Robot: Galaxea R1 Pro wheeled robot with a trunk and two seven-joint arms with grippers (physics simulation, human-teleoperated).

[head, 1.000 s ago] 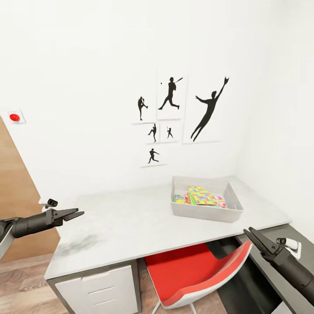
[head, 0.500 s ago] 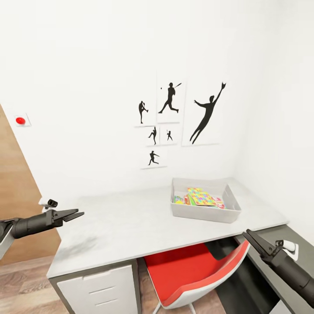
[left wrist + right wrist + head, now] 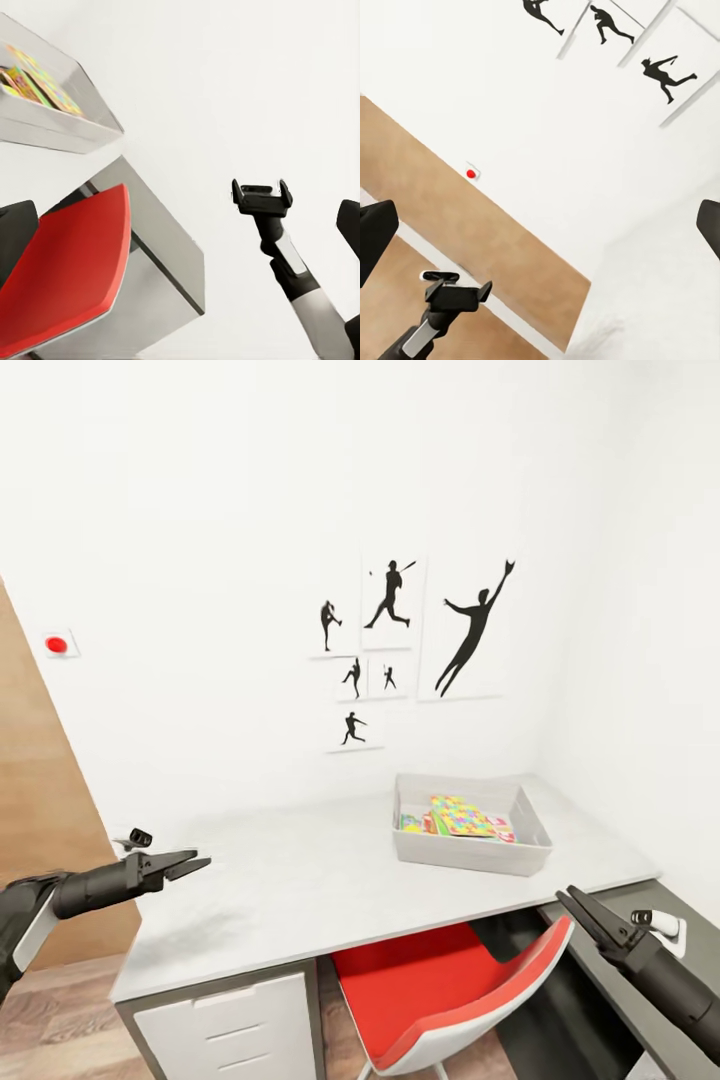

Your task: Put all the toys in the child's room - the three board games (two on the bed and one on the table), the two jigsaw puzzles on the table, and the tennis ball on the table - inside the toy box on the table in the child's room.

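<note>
The grey toy box (image 3: 468, 854) stands on the table (image 3: 300, 880) at its right end. A jigsaw puzzle (image 3: 461, 814) lies on top inside it, and coloured edges of board games (image 3: 503, 829) show beside it. I cannot make out the tennis ball, and the bed is out of view. My left gripper (image 3: 198, 862) hovers open and empty over the table's left end. My right gripper (image 3: 572, 901) hangs open and empty below the table's front right corner. In the wrist views its fingers (image 3: 376, 232) and the left gripper's fingers (image 3: 349, 223) stand wide apart.
A red chair (image 3: 440, 985) is tucked under the table, close to my right gripper. White drawers (image 3: 225, 1025) sit under the left end. A wooden door (image 3: 40, 820) stands at the left, and a white wall with sports posters (image 3: 400, 650) lies behind.
The whole view has shifted a little with the camera. My left gripper reaches slightly further in over the table's left end. The toy box and its contents have not moved.
</note>
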